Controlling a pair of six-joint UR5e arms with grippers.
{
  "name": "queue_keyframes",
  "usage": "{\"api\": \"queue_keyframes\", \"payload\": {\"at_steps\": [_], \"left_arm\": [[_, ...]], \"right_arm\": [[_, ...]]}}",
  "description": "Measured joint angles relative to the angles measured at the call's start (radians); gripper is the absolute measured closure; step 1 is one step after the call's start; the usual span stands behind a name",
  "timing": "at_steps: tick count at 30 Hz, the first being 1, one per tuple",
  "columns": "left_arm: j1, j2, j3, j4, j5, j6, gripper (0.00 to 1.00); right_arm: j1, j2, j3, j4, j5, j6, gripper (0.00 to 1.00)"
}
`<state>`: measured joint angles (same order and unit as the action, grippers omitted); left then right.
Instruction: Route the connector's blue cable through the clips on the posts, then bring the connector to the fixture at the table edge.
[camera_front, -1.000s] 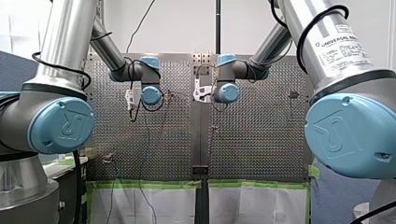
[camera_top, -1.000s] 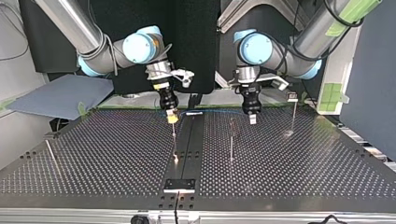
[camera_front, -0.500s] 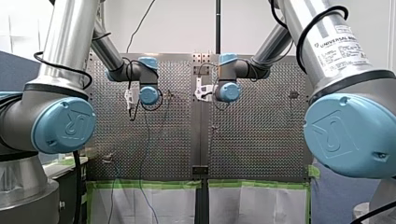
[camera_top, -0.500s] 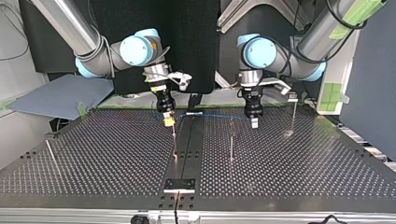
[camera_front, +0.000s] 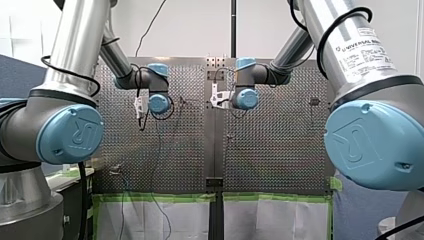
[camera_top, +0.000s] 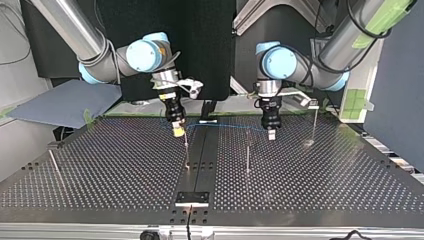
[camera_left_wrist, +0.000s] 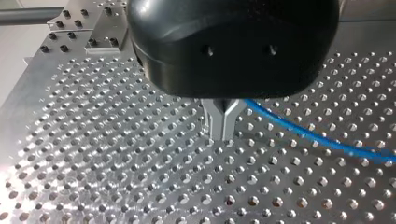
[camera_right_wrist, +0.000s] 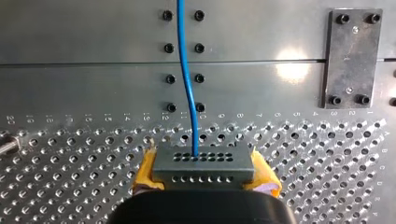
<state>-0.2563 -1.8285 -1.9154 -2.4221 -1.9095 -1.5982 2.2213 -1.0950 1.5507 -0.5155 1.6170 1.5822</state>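
Pinching the grey connector (camera_right_wrist: 204, 167) between its yellow pads (camera_right_wrist: 146, 169), our right gripper (camera_right_wrist: 204, 176) hung well above the table (camera_right_wrist: 70, 186). The blue cable (camera_right_wrist: 186, 79) ran from the connector to our left gripper (camera_left_wrist: 220, 134), whose metal fingers (camera_left_wrist: 212, 122) were pressed together on it.

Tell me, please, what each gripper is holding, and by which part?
My right gripper clamps the connector by its two ends; my left gripper pinches the blue cable partway along.

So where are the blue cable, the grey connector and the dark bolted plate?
blue cable (camera_right_wrist: 186, 88): right wrist view, mid-length of the strand.
connector (camera_right_wrist: 204, 165): right wrist view, centre of its holed face.
dark plate (camera_right_wrist: 350, 56): right wrist view, centre of its face.
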Motion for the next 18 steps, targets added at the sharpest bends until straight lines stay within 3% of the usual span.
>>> {"api": "queue_keyframes", "payload": {"at_steps": [18], "left_arm": [[0.031,-0.005,0.038,-0.003,0.035,-0.015,1.0]], "right_arm": [[-0.02,0.0,-0.001,-0.008,-0.005,0.001,1.0]]}}
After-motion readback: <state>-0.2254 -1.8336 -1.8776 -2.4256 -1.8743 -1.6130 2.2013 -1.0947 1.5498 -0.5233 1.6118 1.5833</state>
